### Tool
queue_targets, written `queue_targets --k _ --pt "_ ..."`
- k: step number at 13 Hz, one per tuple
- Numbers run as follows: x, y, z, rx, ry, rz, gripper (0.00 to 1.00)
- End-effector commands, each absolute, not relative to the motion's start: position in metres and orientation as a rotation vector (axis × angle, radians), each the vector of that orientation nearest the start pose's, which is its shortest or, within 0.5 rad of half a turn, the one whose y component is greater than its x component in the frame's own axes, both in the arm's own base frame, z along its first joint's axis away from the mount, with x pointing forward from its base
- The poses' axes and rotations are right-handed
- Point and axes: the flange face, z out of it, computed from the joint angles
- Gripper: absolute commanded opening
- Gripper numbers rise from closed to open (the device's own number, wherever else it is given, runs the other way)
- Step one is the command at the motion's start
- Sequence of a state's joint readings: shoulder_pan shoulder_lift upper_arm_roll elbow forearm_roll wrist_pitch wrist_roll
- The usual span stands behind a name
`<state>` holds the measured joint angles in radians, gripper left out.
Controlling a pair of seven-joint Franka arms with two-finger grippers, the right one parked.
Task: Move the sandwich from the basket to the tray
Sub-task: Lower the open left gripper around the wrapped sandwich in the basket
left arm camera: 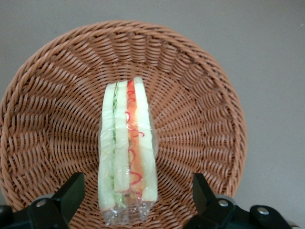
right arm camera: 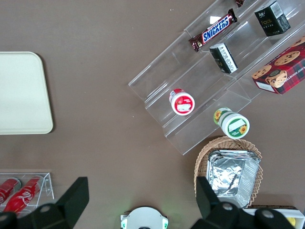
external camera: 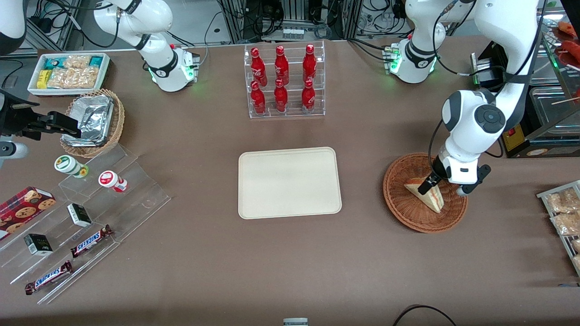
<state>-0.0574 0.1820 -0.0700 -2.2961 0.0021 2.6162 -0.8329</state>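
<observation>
Wicker basket (external camera: pixel 398 199) holds the sandwich (left arm camera: pixel 127 152), wrapped in clear film and resting on the basket floor. The gripper (left arm camera: pixel 138 198) hangs directly above it — fingers spread wide, gripping nothing, one on each flat bread face and clear of both. The wedge's long axis runs straight between the fingers, filling edge uppermost, so closure would bear across its thickness. Judged step: descend, then clamp. The tray (external camera: pixel 290 183) lies bare, in the middle of the table.
</observation>
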Motion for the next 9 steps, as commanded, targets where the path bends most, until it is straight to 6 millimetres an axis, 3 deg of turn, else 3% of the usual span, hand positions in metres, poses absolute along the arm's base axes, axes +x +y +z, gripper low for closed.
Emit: queue_targets --k 1,6,7,8,9 --pt "0.532 -0.068 0.278 -3.004 -1.136 -0.193 1.00" --pt "0.533 -0.069 0.256 -3.006 -1.138 -0.191 1.00" --pt "0.533 -0.069 0.253 -3.006 -1.134 -0.187 0.95" --pt "0.533 -0.069 0.253 -3.006 -1.134 -0.187 0.79" --pt "0.533 -0.069 0.253 -3.006 -1.134 -0.187 0.50"
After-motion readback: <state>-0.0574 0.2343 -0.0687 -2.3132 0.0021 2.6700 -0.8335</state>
